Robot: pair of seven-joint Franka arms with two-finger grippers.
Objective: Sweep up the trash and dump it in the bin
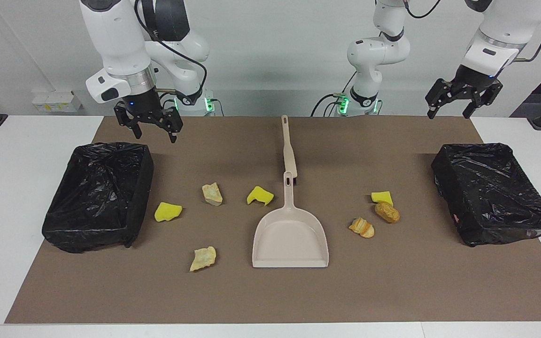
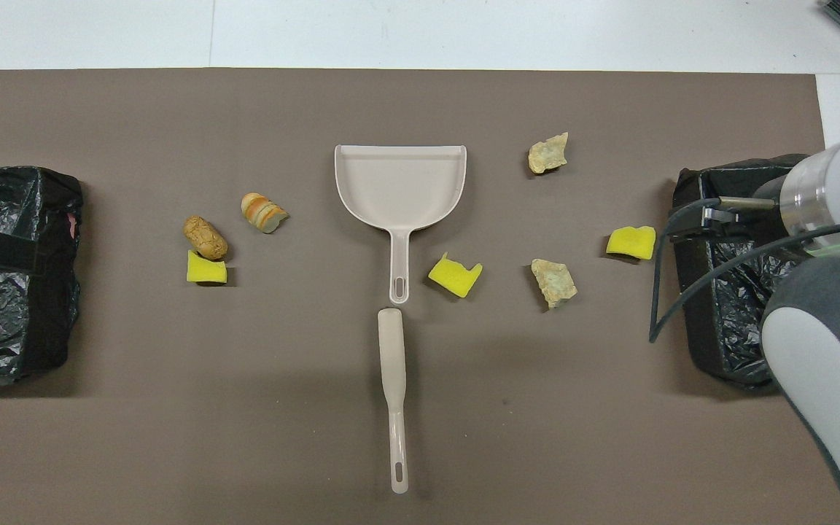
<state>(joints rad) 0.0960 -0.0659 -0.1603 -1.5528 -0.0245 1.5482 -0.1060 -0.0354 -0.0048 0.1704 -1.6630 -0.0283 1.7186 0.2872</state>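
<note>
Yellow, beige, golden-brown trash [image 1: 260, 195] scattered, 7 scraps, left gripper [image 1: 462, 102], right gripper [image 1: 148, 124] jaws released.

Three yellow sponge chunks [image 1: 168, 211], two pale crusty lumps [image 1: 212, 194], two seemingly bread-like pieces [image 1: 362, 227], one dustpan [image 1: 290, 237], one brush [image 1: 289, 149], two black-lined bins [image 1: 96, 195].

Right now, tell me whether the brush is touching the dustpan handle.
Apart. The overhead view shows a thin strip of brown mat between the brush tip and the end of the dustpan handle.
</note>
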